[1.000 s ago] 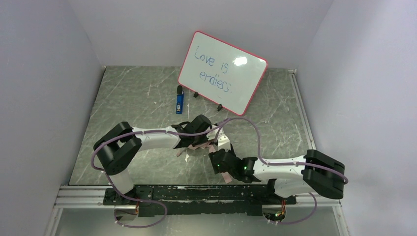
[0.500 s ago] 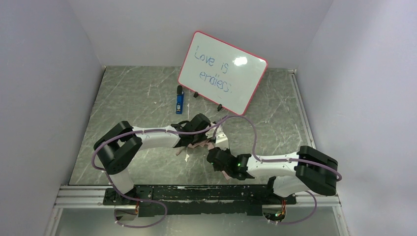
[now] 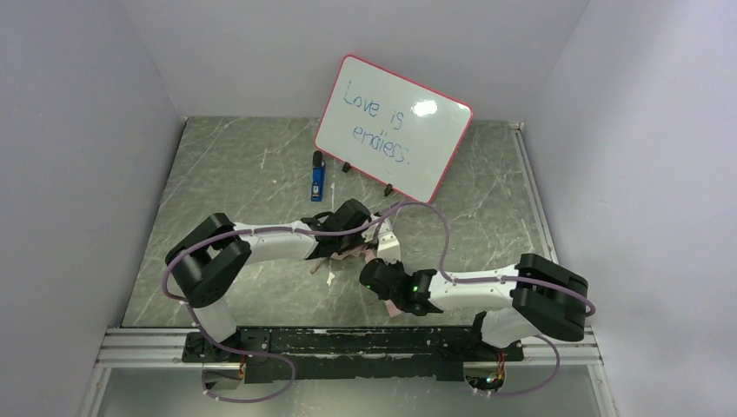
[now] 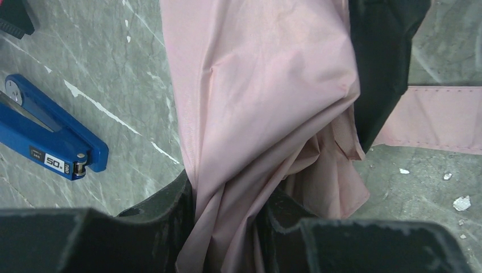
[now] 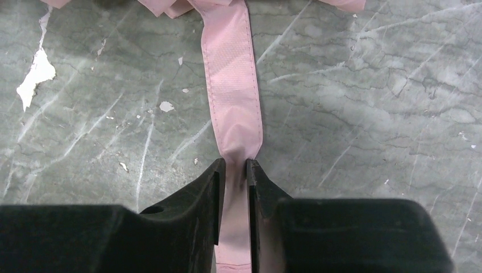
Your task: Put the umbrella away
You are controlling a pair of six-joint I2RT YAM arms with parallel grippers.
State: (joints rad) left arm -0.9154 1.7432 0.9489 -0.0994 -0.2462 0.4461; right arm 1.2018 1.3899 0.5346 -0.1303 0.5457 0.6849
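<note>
The umbrella is a folded bundle of pale pink fabric at mid table, mostly hidden under the arms in the top view. My left gripper is shut on the bunched fabric, which fills the gap between its fingers. From the bundle a flat pink strap runs along the marble toward the right arm. My right gripper is shut on that strap, which is pinched narrow between the fingertips. In the top view the right gripper sits just below and right of the left gripper. Shaft and handle are hidden.
A blue stapler lies behind the left gripper, close to the umbrella. A red-framed whiteboard leans at the back. A dark fold lies against the pink fabric. White chips mark the marble table.
The right arm has slid slightly left and forward toward the umbrella, and its jaws have closed from wide apart onto the strap. The left gripper has kept its grip and place.
</note>
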